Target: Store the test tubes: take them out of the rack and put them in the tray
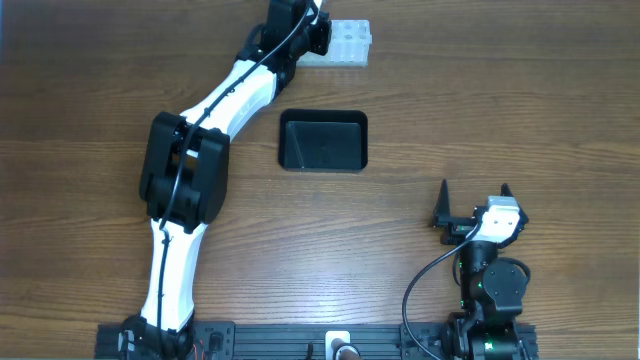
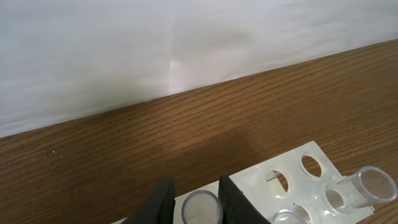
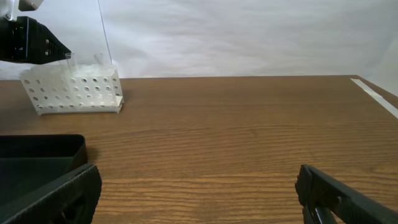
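A white test tube rack stands at the table's far edge. My left gripper is over its left end, and its fingers are closing on both sides of a clear test tube that stands upright in the rack. Another clear tube leans in a hole at the rack's other end. The black tray lies in the middle of the table, nearer than the rack, and holds nothing that I can see. My right gripper hovers open and empty at the near right, facing the rack and tray.
A white wall runs just behind the rack. Bare wooden table stretches to the right of the tray and rack. The left arm slants across the left half of the table.
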Controlling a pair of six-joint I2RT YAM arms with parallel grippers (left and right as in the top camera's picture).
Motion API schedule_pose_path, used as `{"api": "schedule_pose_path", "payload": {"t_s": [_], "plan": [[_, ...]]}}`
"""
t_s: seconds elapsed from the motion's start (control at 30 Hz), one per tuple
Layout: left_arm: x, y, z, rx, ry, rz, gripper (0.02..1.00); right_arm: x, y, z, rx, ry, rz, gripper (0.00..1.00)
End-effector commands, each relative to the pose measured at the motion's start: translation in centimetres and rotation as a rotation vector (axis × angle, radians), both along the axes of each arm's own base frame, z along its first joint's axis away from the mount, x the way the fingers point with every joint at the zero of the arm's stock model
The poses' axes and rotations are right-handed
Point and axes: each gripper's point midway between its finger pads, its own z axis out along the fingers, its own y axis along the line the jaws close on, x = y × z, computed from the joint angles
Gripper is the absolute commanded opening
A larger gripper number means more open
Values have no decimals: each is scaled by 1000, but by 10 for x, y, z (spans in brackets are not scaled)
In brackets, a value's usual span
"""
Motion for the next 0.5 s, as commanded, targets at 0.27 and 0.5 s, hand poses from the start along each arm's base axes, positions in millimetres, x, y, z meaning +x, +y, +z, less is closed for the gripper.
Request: {"api": "schedule_pose_path", "payload": {"t_s": [0.27,0.5], "plan": [[0,-2,-17,14,19,-19,169,0,-1,-4,2,9,-3,991],[1,-3,-16,12,12,-19,108,0,-1,-4,3,9,-3,991]]}}
